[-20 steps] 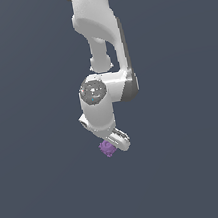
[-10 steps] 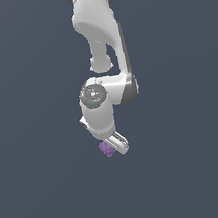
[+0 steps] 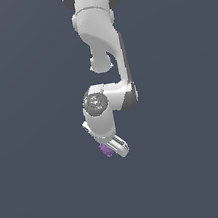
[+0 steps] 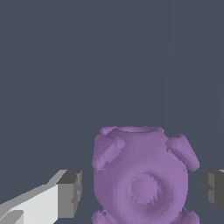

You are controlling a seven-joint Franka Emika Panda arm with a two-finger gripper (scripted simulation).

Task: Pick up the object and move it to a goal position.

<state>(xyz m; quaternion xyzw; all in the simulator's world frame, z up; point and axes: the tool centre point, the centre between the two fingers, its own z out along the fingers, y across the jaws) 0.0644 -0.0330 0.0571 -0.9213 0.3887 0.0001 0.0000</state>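
The object (image 3: 106, 150) is a tiny purple, knobbly, round lump just under my white hand in the exterior view. In the wrist view the object (image 4: 142, 175) fills the space between my two fingers. My gripper (image 3: 110, 150) is open around it. One grey fingertip (image 4: 70, 192) stands a small gap off one side of the lump, and the other fingertip (image 4: 213, 186) stands very close to the opposite side. I see no firm contact on either side. The gripper (image 4: 141, 188) straddles the lump, whose lower part is cut off by the frame.
The white arm (image 3: 100, 41) hangs down from the top of the exterior view above the hand. Everything around is a plain dark grey-blue surface (image 3: 44, 193) with no other objects or edges in view.
My wrist has come down towards the lump, so the hand sits lower and closer over it. The lump has stayed in the same place.
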